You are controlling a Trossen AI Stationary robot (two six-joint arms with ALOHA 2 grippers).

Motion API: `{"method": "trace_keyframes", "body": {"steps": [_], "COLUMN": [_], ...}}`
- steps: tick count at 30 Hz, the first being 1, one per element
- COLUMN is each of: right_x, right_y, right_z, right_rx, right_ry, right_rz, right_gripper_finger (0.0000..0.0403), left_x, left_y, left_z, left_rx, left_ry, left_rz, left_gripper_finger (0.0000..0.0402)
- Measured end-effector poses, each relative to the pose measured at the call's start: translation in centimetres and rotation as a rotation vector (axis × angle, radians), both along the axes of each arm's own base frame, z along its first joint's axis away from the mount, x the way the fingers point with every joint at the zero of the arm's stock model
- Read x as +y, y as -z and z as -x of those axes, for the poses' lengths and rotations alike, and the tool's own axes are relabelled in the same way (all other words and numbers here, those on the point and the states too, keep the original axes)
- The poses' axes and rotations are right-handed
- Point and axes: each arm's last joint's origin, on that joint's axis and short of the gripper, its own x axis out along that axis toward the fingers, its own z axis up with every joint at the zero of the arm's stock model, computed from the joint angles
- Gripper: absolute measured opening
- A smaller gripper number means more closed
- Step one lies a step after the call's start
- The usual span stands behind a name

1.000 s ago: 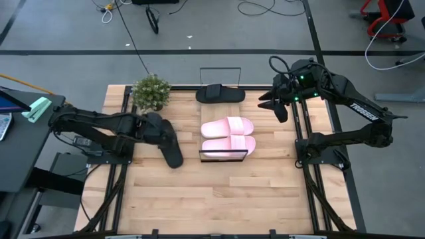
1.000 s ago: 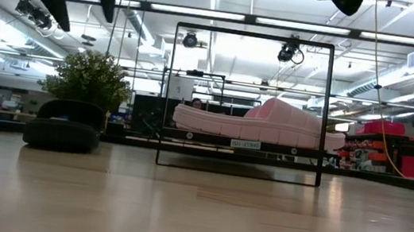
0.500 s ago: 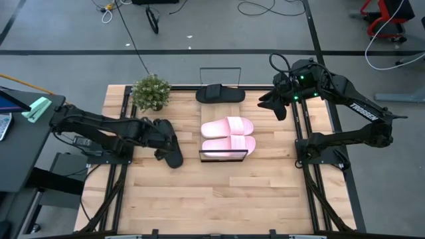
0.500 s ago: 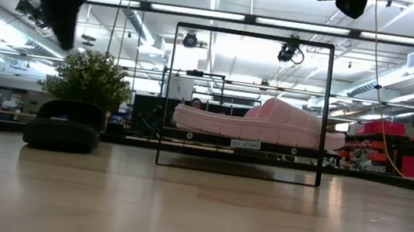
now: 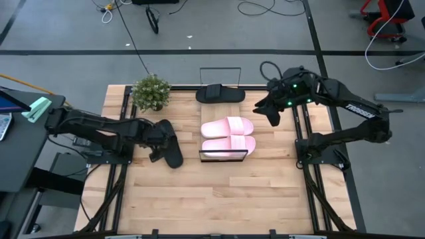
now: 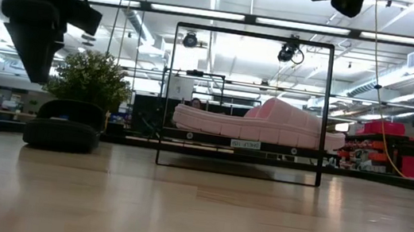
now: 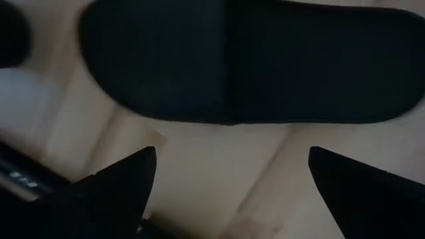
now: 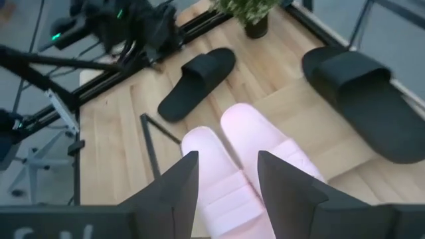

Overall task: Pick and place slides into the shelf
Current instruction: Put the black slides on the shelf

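Two pale pink slides [image 5: 228, 135] lie side by side, soles down, on the shelf [image 5: 224, 160], a wood plank in a thin black wire frame [image 6: 169, 87]. One black slide [image 5: 220, 94] lies near the shelf's far wire frame. The other black slide [image 5: 174, 154] lies sole down on the table, left of the shelf. My left gripper [image 5: 158, 145] hangs open just above this slide [image 7: 252, 63], fingers pointing down. My right gripper [image 5: 265, 111] is open in the air right of the pink slides [image 8: 239, 166].
A small potted plant [image 5: 151, 93] stands at the table's far left corner, behind the left arm. The wire frame [image 8: 149, 139] rises at the shelf's near end. Bare wood [image 5: 219, 199] fills the near half of the table.
My left gripper has come down and toward the near edge, turning as it went, and now hangs low over the black slide on the table. My right gripper has moved a little toward the near edge. No slide has moved.
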Motion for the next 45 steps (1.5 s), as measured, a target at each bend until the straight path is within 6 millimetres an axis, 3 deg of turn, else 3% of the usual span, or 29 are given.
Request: {"method": "trace_keyframes", "body": {"steps": [10,20,33,45], "right_x": [1.2,2.2,3.1,3.2], "right_y": [1.7,1.3,1.0,0.1], "right_z": [-3.0,-3.2,-3.4,-4.4], "right_rx": [0.084,0.043,0.019,-0.105], "right_ry": [-0.084,-0.12,-0.123,-0.124], "right_rz": [-0.009,0.001,0.013,0.046], "right_gripper_finger": [0.016,0.016,0.016,0.016], "left_x": [3.8,7.8,11.7,13.0], "left_y": [-2.5,-4.1,-2.4,0.2], "left_z": [2.4,4.6,4.3,2.5], "left_rx": [-0.146,-0.315,-0.291,-0.29], "left_ry": [0.042,-0.013,0.058,0.146], "left_rz": [0.067,0.06,0.129,0.235], "left_gripper_finger": [0.04,0.04,0.04,0.04]}}
